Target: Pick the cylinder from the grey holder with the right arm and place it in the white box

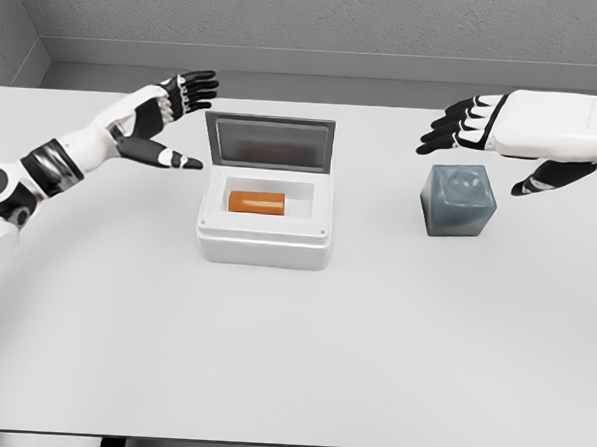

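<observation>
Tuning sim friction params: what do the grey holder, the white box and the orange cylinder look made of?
Grey holder: looks like translucent, glossy plastic or resin, with soft highlights and a rounded recess on top.
White box: matte white plastic by its look, even shading; its raised lid is grey and dull.
Orange cylinder, lying in the box: smooth, slightly satin, plastic or painted metal; cannot tell which.

On a white table (291, 363), an orange cylinder (256, 202) lies on its side inside an open white box (265, 240). A grey holder (459, 200) sits to its right. The left hand (169, 117) and right hand (503, 134) hover with fingers spread.
</observation>
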Controlling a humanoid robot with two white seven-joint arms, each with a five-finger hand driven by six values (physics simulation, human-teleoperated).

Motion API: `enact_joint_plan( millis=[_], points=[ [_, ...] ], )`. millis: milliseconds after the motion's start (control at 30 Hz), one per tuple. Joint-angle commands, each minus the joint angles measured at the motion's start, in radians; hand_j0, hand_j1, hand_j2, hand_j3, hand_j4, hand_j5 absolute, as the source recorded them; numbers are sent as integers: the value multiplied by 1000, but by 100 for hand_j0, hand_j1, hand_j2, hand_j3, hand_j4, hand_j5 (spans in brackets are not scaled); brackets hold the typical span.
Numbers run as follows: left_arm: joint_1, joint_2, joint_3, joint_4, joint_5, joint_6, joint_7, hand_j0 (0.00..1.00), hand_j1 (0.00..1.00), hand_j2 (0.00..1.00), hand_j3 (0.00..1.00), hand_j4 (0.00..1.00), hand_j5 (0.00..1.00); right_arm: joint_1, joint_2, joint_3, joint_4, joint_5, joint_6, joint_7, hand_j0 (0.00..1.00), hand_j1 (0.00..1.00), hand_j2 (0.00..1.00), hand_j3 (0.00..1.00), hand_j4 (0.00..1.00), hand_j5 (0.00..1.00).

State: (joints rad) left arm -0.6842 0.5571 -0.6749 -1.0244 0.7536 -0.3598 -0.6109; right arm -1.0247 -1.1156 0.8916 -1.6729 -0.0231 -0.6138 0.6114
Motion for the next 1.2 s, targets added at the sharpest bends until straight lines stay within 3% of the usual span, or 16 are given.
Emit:
enact_joint_plan(
  millis=[0,133,633,767,800,900,1000,1167],
  points=[
    [0,-3,-2,-5,4,-1,0,100,100,100,100,100,100,0,0,-2,1,-6,3,0,100,100,100,100,100,100],
    [5,0,-2,-16,4,-4,0,100,100,100,100,100,100,0,-1,-2,1,-6,3,0,100,100,100,100,100,100],
    [87,112,9,-238,10,-10,0,100,100,100,100,100,100,0,10,-2,1,-6,3,0,100,100,100,100,100,100],
    [92,139,12,-253,12,-11,0,100,100,100,100,100,100,0,14,-2,1,-6,3,0,100,100,100,100,100,100],
    [92,144,40,-249,13,-11,0,100,100,100,100,100,100,0,14,-2,1,-6,3,0,100,100,100,100,100,100],
    [103,224,52,-252,16,-37,0,100,100,100,100,100,100,0,16,-2,-1,-6,3,0,100,100,100,100,100,100],
    [167,302,129,-253,18,-93,0,100,100,100,100,100,100,0,16,-2,-1,-6,3,0,100,100,100,100,100,100],
    [189,371,143,-249,16,-139,0,100,100,100,100,100,100,0,16,-2,-1,-6,3,0,100,100,100,100,100,100]
  ],
)
